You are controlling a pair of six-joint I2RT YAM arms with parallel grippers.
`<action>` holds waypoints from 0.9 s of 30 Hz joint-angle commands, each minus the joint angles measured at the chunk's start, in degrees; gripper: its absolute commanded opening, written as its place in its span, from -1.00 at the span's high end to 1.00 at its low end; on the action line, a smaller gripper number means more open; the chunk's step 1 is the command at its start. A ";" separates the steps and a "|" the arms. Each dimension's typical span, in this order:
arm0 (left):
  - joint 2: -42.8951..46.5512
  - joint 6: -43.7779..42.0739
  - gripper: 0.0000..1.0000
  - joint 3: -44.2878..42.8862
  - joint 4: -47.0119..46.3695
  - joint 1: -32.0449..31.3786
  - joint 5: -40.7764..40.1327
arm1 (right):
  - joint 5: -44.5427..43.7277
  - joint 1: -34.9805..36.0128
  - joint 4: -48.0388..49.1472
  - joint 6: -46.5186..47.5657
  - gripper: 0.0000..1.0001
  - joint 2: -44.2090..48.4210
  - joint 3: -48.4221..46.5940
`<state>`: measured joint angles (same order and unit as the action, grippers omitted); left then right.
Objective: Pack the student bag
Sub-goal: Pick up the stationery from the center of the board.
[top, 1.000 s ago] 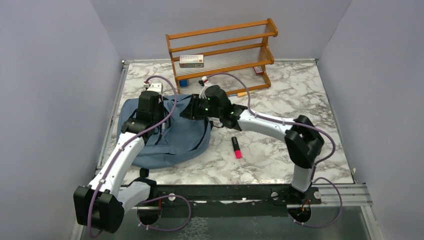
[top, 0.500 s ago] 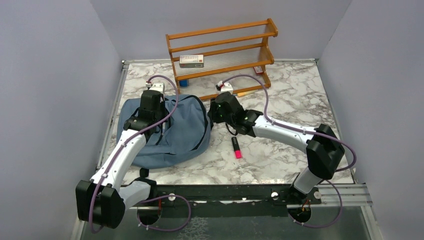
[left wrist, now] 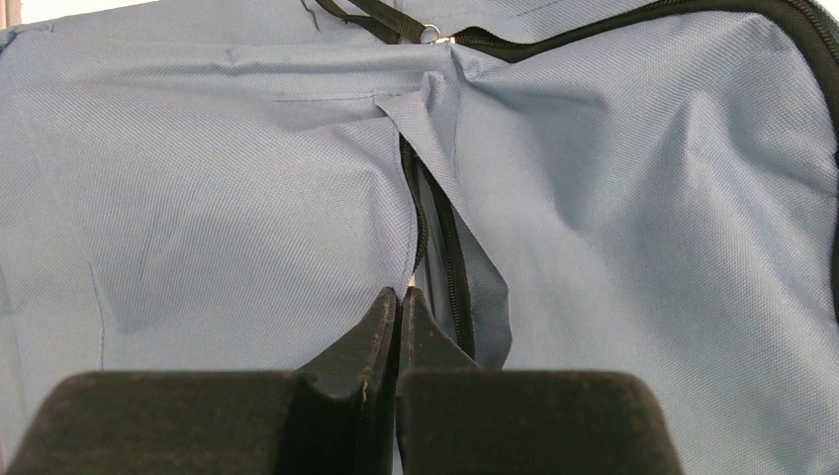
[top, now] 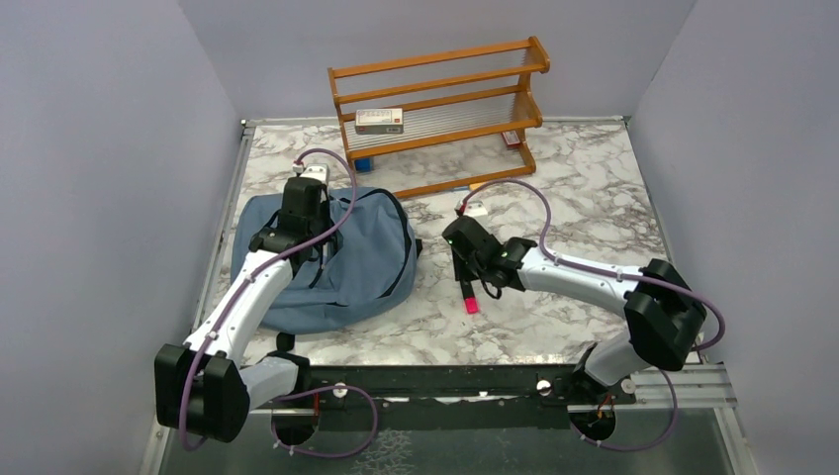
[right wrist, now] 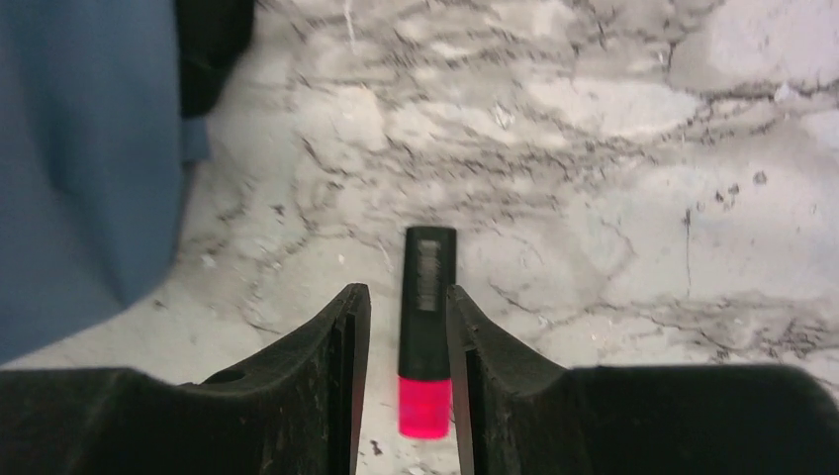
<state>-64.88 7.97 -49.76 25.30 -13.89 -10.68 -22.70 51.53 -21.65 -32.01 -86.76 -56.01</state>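
Observation:
The dusty-blue student bag (top: 346, 277) lies on the left of the marble table and fills the left wrist view (left wrist: 643, 198). Its black zipper (left wrist: 450, 267) is parted. My left gripper (top: 300, 213) is shut on the fabric edge beside that zipper opening (left wrist: 401, 294). A black highlighter with a pink end (top: 469, 295) lies on the table right of the bag. My right gripper (top: 465, 272) is open and low over it, one finger on each side of the highlighter (right wrist: 427, 297), with the jaw midpoint just left of its barrel (right wrist: 408, 292).
A wooden shelf rack (top: 440, 109) stands at the back with a small box (top: 379, 120) on its middle shelf and small items under it (top: 364, 163). The table's walls close in on both sides.
My right gripper has swung away from the bag's opening, to the right and towards the near edge, and now straddles the highlighter. The left gripper has kept its hold on the bag.

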 commanded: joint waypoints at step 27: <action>-2.03 2.85 1.00 -1.57 -5.17 -0.08 4.95 | 7.14 -0.20 -4.28 -0.95 0.16 -9.19 3.05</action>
<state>-66.85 9.45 -49.76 24.60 -13.87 -9.47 -16.01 51.53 -26.52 -33.39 -94.08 -53.19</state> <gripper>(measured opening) 0.008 0.439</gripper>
